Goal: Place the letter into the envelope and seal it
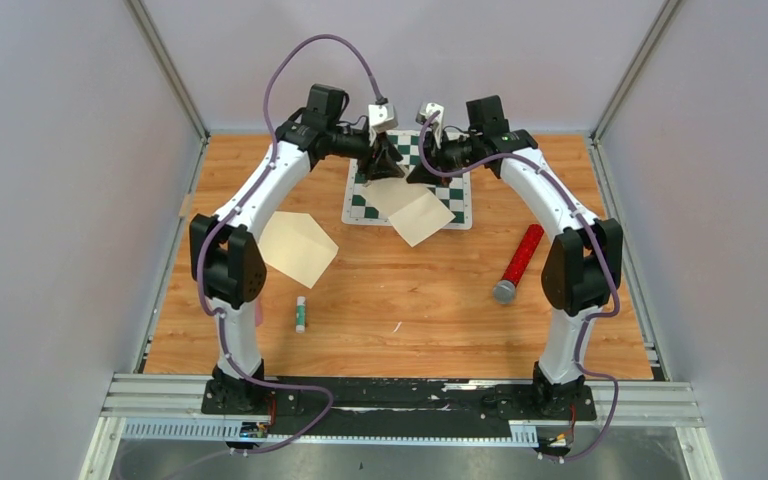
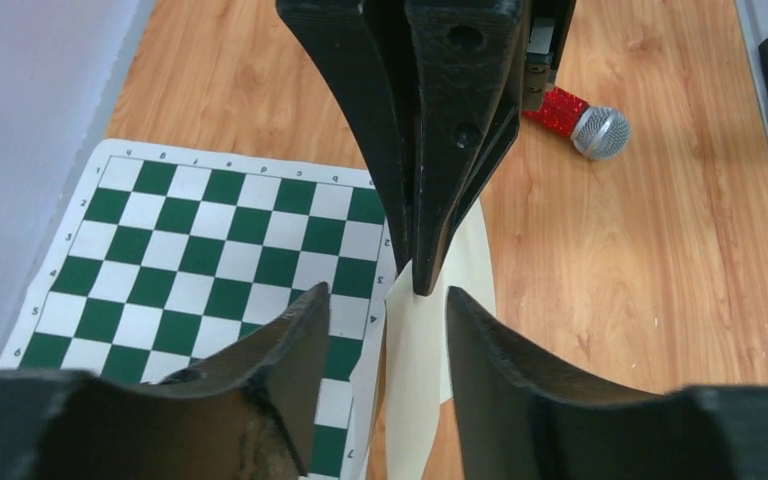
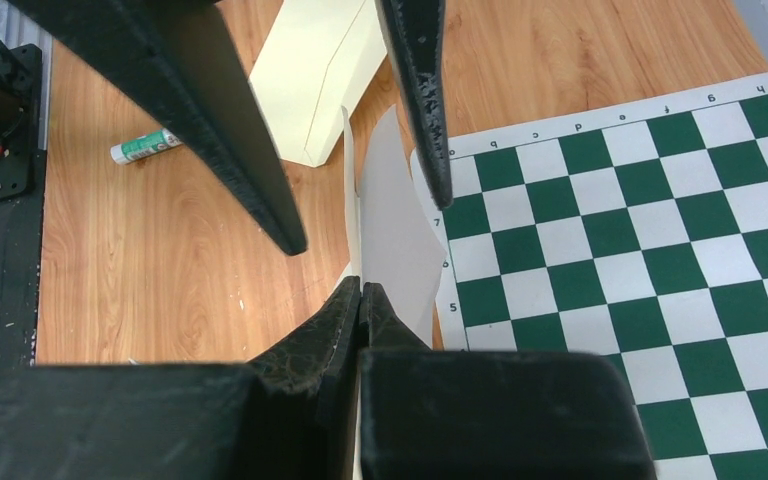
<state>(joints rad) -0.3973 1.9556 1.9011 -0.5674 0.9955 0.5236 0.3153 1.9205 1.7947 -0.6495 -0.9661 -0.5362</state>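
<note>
The letter, an off-white sheet, hangs lifted over the near edge of the chessboard. My right gripper is shut on its upper edge; in the right wrist view the sheet runs edge-on out of the closed fingertips. My left gripper faces it, open. In the left wrist view the letter stands between the spread fingers, touching neither. The cream envelope lies flat on the table to the left, apart from both grippers, and shows in the right wrist view.
A green-and-white glue stick lies near the left arm's base. A red microphone with a silver head lies to the right of the chessboard. Grey walls close in the wooden table on three sides.
</note>
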